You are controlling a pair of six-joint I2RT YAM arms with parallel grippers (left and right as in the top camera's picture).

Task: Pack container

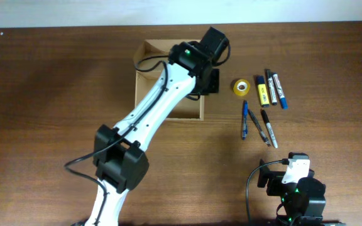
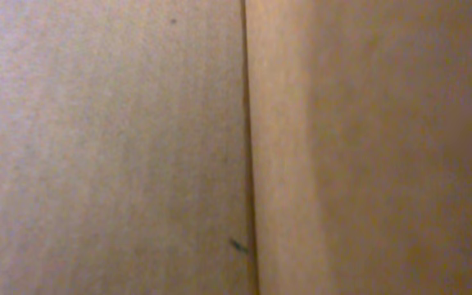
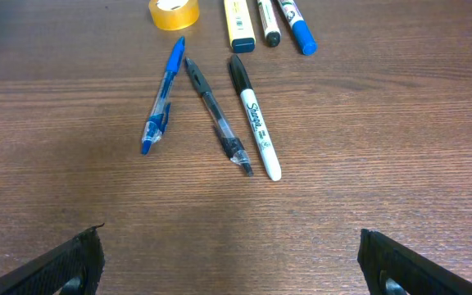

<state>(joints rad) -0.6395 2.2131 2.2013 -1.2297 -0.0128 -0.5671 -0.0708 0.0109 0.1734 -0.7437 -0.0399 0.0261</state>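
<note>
The container [image 1: 190, 110] is an open tan cardboard box at the table's middle back. My left gripper [image 1: 207, 80] reaches into its right side. The left wrist view is filled by bare cardboard [image 2: 105, 147] with a vertical fold, and no fingers show, so its state is unclear. My right gripper [image 1: 280, 168] is open and empty at the front right; in the right wrist view [image 3: 232, 250] its fingers stand wide apart above bare wood.
Right of the box lie a yellow tape roll [image 1: 241, 86], a yellow highlighter [image 1: 262, 91], a black marker [image 1: 271, 85], a blue marker [image 1: 281, 91], a blue pen [image 1: 245, 119], a black pen [image 1: 255, 120] and a Sharpie [image 1: 268, 128].
</note>
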